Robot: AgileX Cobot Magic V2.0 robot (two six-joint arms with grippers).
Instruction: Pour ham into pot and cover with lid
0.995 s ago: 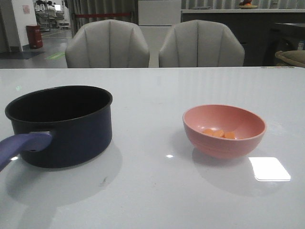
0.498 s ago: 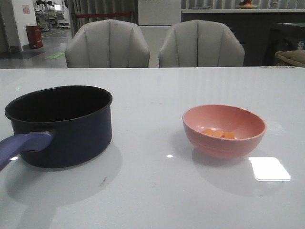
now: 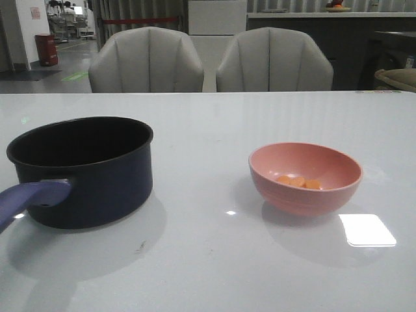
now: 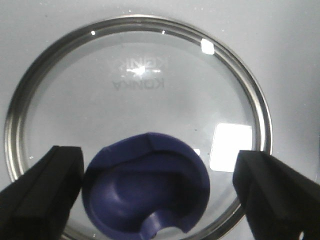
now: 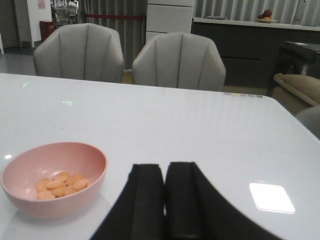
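Nothing has shifted: small orange-pink ham pieces (image 3: 299,182) sit in the pink bowl (image 3: 305,179), right of the dark navy pot (image 3: 84,170). Left gripper (image 4: 160,195) spreads wide, empty, straddling the glass lid's (image 4: 137,107) blue knob (image 4: 145,190), poised for covering; right gripper (image 5: 164,200) is closed, empty.

pot (image 3: 88,170): dark navy, handle blue-purple | bowl (image 3: 305,177) right of pot: pink | ham (image 3: 299,182): orange-pink | lid (image 4: 137,127): clear glass, silver rim, blue knob | desk (image 3: 214,260): glossy white | chairs (image 3: 146,60) behind pot: pale grey | right claw (image 5: 164,210): black
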